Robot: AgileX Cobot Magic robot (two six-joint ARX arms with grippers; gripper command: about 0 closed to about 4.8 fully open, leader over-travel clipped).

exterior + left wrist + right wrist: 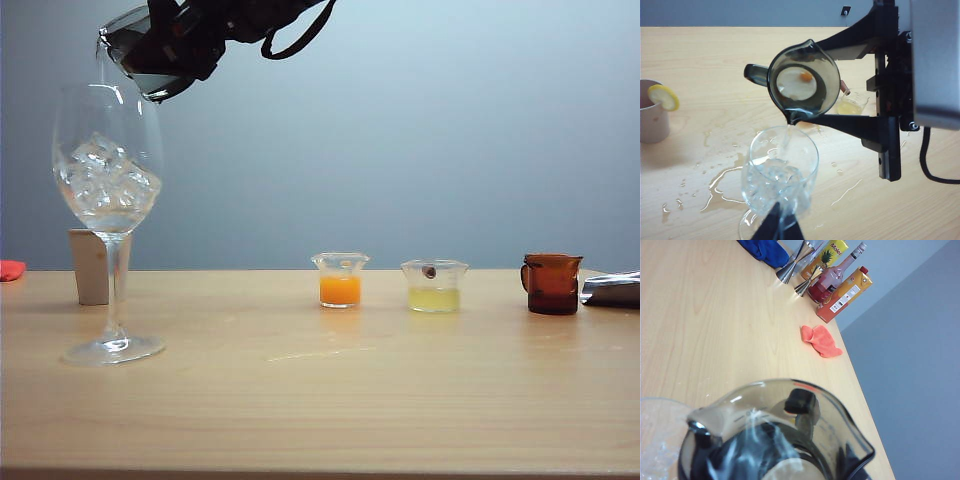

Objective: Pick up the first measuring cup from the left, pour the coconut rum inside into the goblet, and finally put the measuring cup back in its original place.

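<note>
Pour stage: right hand [805, 107] grips measuring cup [802, 82], tilted above goblet [782, 172]; coconut rum [786, 139] streaming in. Left hand [777, 227] raised near goblet, state indeterminate. Remaining: return cup to table [320, 400].

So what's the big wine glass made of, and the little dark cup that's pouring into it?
The goblet looks like clear, shiny glass: you see the ice cubes right through it. The measuring cup, held tilted above it by the right pincer, is smoky see-through material, glass or plastic; hard to tell which. The left pincer isn't clearly visible.
</note>
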